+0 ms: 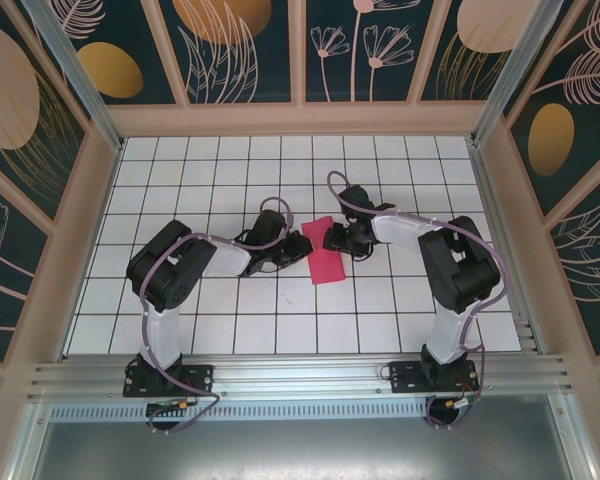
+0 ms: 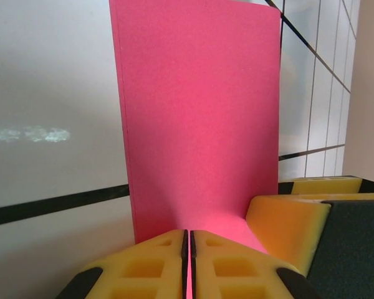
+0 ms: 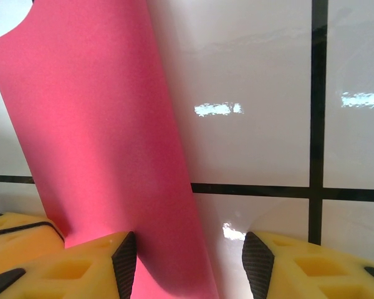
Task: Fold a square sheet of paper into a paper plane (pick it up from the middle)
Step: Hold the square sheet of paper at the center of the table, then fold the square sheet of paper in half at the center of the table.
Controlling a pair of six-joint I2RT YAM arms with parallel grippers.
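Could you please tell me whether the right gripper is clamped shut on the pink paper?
No, the right gripper stands partly open, and the pink paper lies beside just one finger.

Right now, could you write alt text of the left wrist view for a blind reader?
The left gripper has its yellow pads nearly closed over the near edge of the pink sheet of paper, which stretches away over the white tiled table. Yellow fingers of the right gripper sit at the sheet's lower right edge.
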